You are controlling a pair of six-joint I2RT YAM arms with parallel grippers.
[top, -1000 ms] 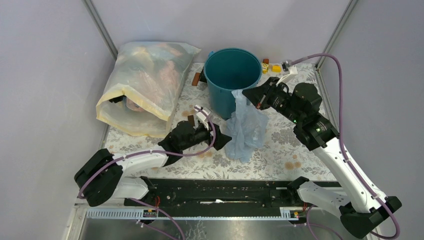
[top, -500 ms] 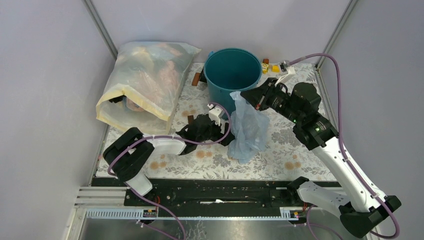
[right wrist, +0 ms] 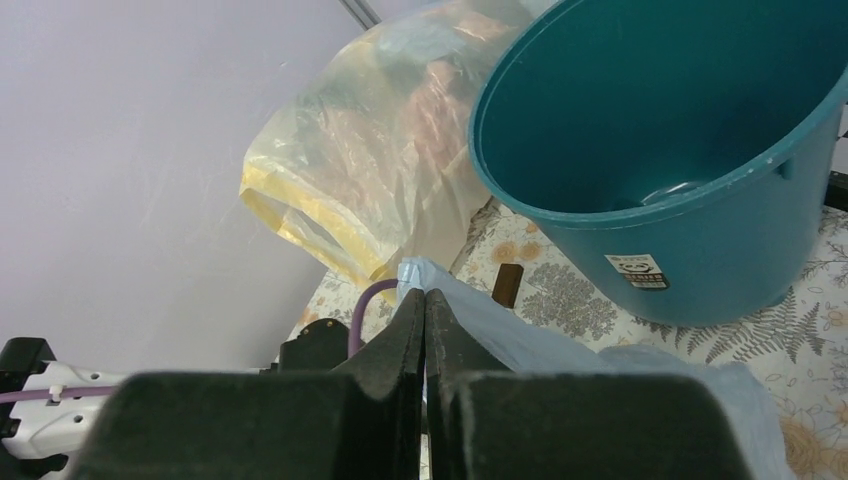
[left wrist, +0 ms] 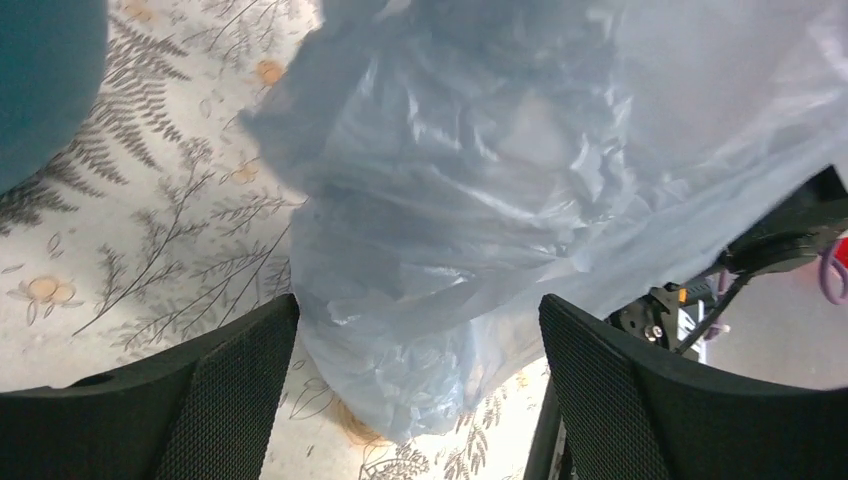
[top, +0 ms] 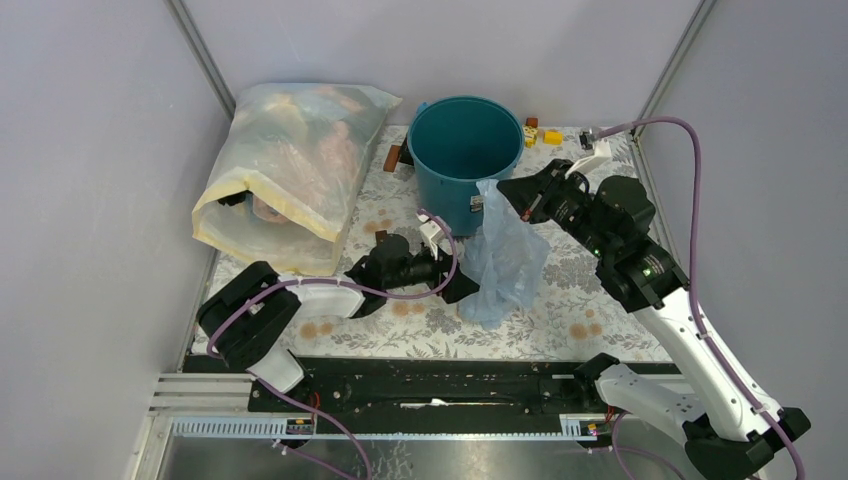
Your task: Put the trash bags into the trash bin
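Trash bag (top: 505, 255) hangs just in front of the bin (top: 440, 190), tail on the table (top: 600, 300). Our left gripper (top: 452, 283) gapes at its low end, probably to gather slack; our right gripper (top: 512, 192) pinches the top corner, holding it up near the rim.

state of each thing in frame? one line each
trash bag: pinched at its top, hanging crumpled beside the bin, not inside.
trash bin: upright, no bag in it.
yellowish sack: lying on the table, full.
left gripper: open, facing the bag's lower part.
right gripper: shut on the trash bag.
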